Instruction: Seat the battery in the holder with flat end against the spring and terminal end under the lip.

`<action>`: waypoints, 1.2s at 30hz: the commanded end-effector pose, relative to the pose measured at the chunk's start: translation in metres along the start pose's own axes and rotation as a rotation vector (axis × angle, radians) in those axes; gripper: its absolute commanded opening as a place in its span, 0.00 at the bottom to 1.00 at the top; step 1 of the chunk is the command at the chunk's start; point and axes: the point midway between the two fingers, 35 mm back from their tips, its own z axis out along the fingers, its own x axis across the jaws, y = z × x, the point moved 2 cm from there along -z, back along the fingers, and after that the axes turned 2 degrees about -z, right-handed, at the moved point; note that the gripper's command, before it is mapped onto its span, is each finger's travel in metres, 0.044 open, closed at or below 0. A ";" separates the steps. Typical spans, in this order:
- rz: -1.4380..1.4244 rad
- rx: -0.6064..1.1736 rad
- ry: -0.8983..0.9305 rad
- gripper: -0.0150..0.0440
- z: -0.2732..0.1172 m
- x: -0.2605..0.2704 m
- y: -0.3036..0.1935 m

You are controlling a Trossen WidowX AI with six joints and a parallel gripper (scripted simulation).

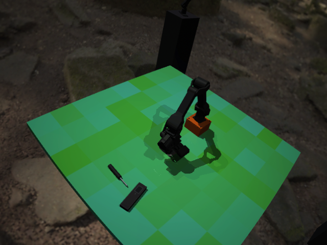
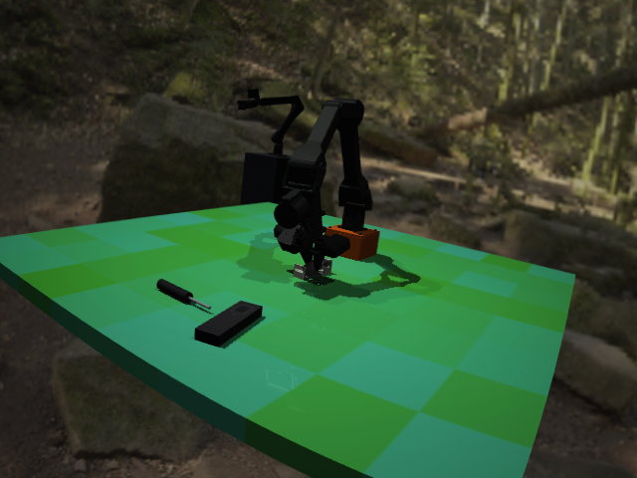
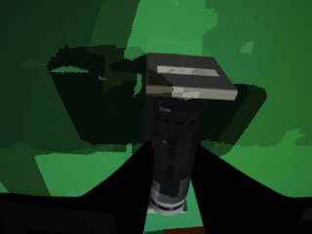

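The grey holder stands on the table, with its broad end plate at the top of the wrist view and a pale edge at the bottom. The dark, printed battery lies lengthwise between the holder's ends. Its upper end runs up to or under the plate's near edge, and its silver-banded end is at the bottom. My gripper is shut on the battery, with one finger on each side. The spring is hidden. I cannot tell whether the battery is level or fully down.
A black screwdriver and a flat black box lie toward the table's left edge. My arm's orange base is behind the gripper. A black pedestal stands beyond the table.
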 end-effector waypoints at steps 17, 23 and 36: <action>0.008 -0.127 -0.007 0.38 0.002 0.000 0.001; 0.011 -0.158 -0.007 0.38 0.003 0.000 0.000; 0.016 -0.199 -0.005 0.38 0.004 0.000 -0.002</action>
